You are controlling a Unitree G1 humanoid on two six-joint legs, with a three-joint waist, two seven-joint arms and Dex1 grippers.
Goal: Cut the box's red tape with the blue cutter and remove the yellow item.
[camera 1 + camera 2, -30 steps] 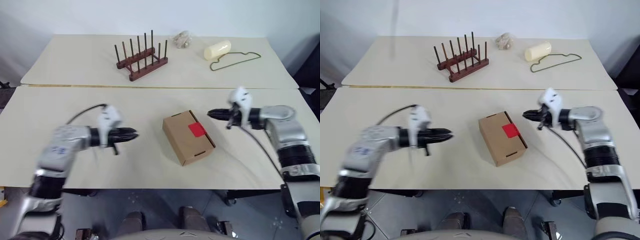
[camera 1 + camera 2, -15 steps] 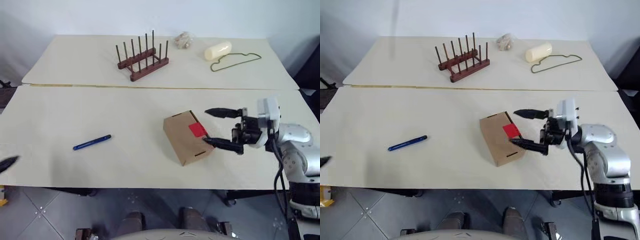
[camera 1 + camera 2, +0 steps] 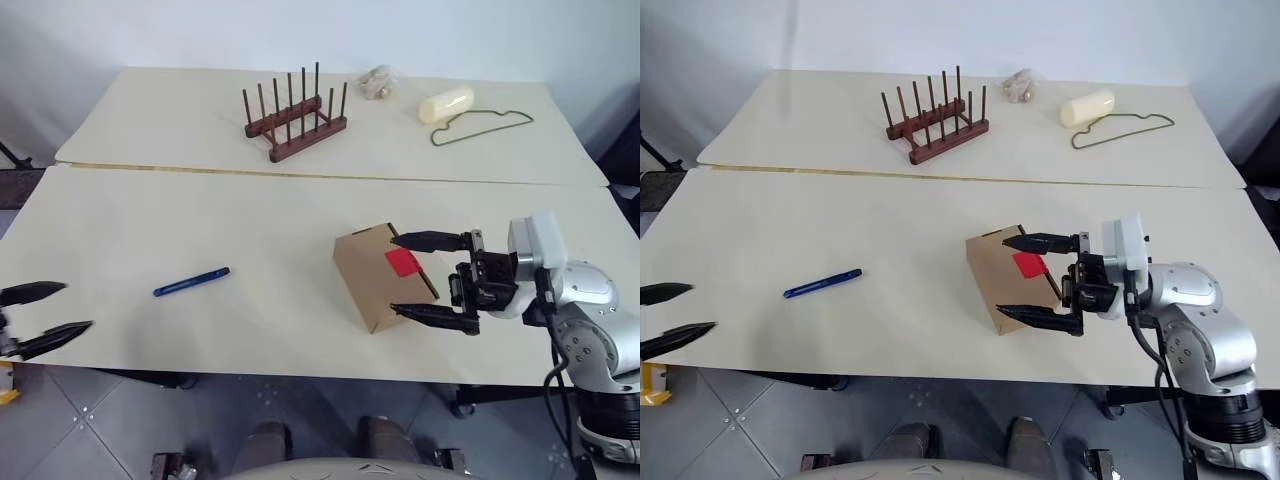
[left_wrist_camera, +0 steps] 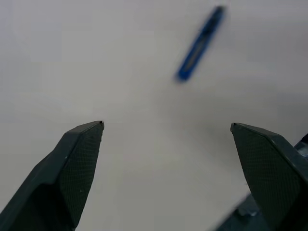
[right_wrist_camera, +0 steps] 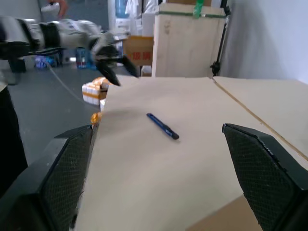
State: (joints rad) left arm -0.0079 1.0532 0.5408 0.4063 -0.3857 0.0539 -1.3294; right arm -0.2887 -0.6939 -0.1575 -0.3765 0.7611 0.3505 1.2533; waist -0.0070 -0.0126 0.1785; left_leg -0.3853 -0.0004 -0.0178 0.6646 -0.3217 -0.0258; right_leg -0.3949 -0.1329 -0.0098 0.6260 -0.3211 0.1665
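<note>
The left gripper (image 3: 45,312) hangs at the near left edge of the table (image 3: 150,230), its two fingers spread apart and empty. The blue cutter (image 3: 191,282) lies flat on the table ahead of this gripper and toward the centre, clear of it, with bare surface all round.

Step in hand, as judged: pick up the blue cutter. Recommended procedure:
- Bring the left gripper in over the table edge toward the cutter.
- Turn the wrist so the fingers straddle the slim body across its width, not along its length.
- Close on the middle of the body, leaving the darker tip free for cutting.
- The cutter lies low on the surface; a grip taken too high is likely to slip off.

Further right, the box (image 3: 375,278) sits closed on the table, with the red tape (image 3: 402,262) intact on its top. The right gripper (image 3: 417,277) is held level with its fingers wide apart, both above the box's right end and clear of it. The yellow item is presumably inside the sealed box.

Clearances:
- Between the cutter and the box the surface is open, giving a free path for carrying the cutter across.
- The wooden rack (image 3: 296,128), cream cylinder (image 3: 446,104) and wire hanger (image 3: 480,126) stand well beyond both grippers, on the far side.
- The box is near the front edge; pushing it toward that edge risks a fall.
</note>
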